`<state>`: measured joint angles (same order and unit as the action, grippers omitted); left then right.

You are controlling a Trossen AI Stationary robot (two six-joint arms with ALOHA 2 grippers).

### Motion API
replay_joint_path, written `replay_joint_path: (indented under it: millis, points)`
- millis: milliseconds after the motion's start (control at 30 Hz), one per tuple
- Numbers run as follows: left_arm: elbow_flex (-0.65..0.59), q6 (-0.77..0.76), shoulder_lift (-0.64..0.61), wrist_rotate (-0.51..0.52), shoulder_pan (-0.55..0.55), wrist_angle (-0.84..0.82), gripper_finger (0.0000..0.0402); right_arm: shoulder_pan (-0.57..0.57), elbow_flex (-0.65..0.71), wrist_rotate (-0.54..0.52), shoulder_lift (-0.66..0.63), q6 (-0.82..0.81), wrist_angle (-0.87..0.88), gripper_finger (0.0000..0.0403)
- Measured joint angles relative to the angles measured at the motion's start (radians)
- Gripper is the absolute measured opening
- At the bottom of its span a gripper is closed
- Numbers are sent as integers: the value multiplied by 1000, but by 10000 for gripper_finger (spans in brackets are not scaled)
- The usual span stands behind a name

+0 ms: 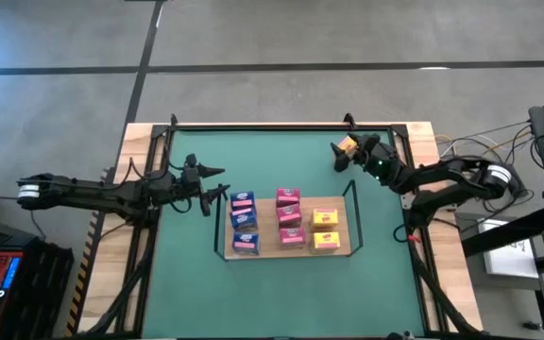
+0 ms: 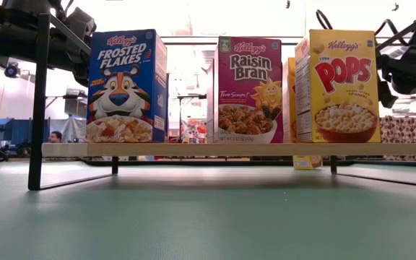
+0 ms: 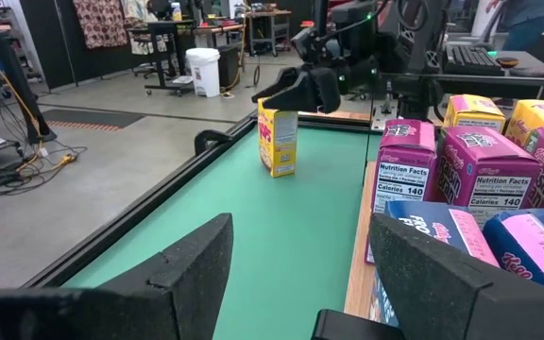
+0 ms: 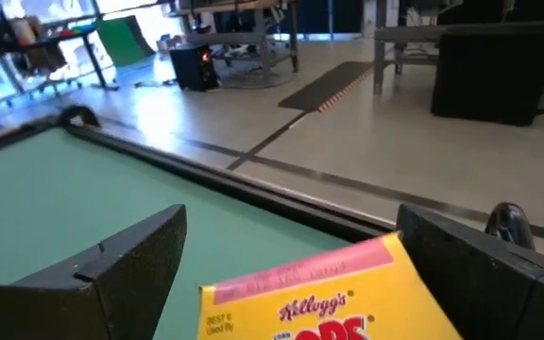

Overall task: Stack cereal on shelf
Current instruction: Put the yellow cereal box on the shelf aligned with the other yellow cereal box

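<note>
The shelf (image 1: 265,229) is a light-wood board with black rails at the middle of the green table. On it stand three columns of cereal boxes: blue (image 1: 244,219), pink (image 1: 290,217) and yellow (image 1: 325,229). One more yellow box (image 3: 278,142) stands upright on its bottom on the green table, beyond the shelf's far right corner. My right gripper (image 3: 291,94) is open over this box's top, one finger on each side. My left gripper (image 1: 217,182) hangs open and empty just left of the shelf. My right gripper comes level over the yellow box's top edge (image 4: 300,279), its open fingers astride that edge. A gap shows at one finger (image 4: 130,264). Whether the other finger (image 4: 470,264) touches the box's side, I cannot tell. The box stands on the table.
A black frame (image 1: 281,126) runs round the table's edges, close behind the right gripper. The shelf's thin black rails (image 1: 355,203) rise at its corners. Bare green tabletop (image 1: 281,293) lies in front of the shelf. A person (image 2: 55,136) is far off in the room.
</note>
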<state>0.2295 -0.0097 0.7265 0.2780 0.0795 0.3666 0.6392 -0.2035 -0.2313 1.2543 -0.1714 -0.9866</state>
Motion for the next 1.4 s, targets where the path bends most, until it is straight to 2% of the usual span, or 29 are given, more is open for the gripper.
replay_joint_path:
  millis: [367,467,600,800,933,1100,1200,1400]
  points:
    - [0,0,0,0,0,0,233,0,-10,-166,-125,-152,173,370]
    - [0,0,0,0,0,0,233,0,-42,-195,-171,-190,278,370]
    - [0,0,0,0,0,0,233,0,-129,-226,-240,-310,539,370]
    - [0,0,0,0,0,0,233,0,-367,-268,-300,-608,1164,370]
    - [0,0,0,0,0,0,233,0,-544,-264,-276,-819,1512,370]
    - [0,0,0,0,0,0,233,0,-717,-223,-197,-1031,1798,370]
    - [0,0,0,0,0,0,233,0,-794,-169,-130,-1130,1891,370]
    - [0,0,0,0,0,0,233,0,-943,-98,38,-1271,1924,370]
